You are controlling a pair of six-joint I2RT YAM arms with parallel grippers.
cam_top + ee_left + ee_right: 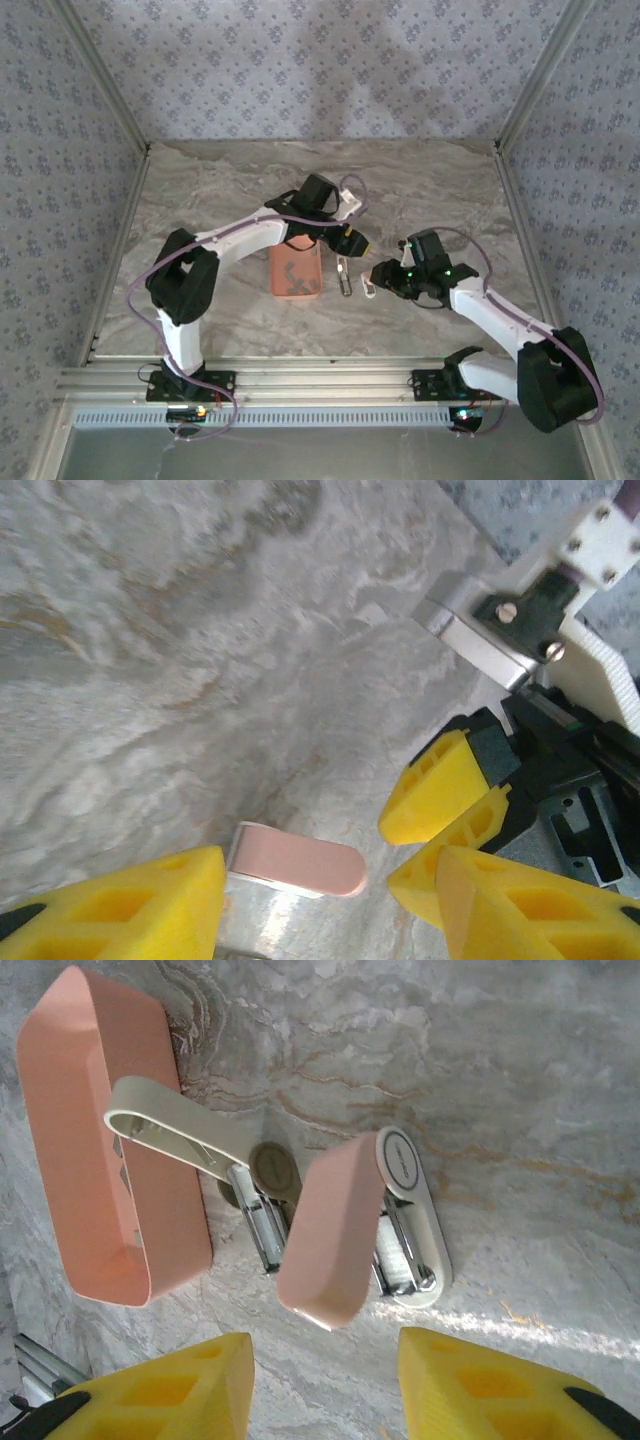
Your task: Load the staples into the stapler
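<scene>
The stapler (400, 1210) lies opened out on the marble table, with a cream base, a salmon-pink lid (335, 1230) raised and its metal magazine (262, 1225) exposed. In the top view the stapler (346, 277) sits just right of the salmon tray (278, 262), where dark staples (294, 285) lie. My right gripper (325, 1390) is open just short of the pink lid, touching nothing. My left gripper (330, 880) is open above the stapler, the lid's pink tip (300, 860) between its fingers (120, 905) with a gap on the right.
The two grippers (345, 243) (372, 283) are close together over the stapler; the right one's yellow fingers (450, 785) show in the left wrist view. The tray stands to the stapler's left, with a second stapler between them. Patterned walls enclose the table.
</scene>
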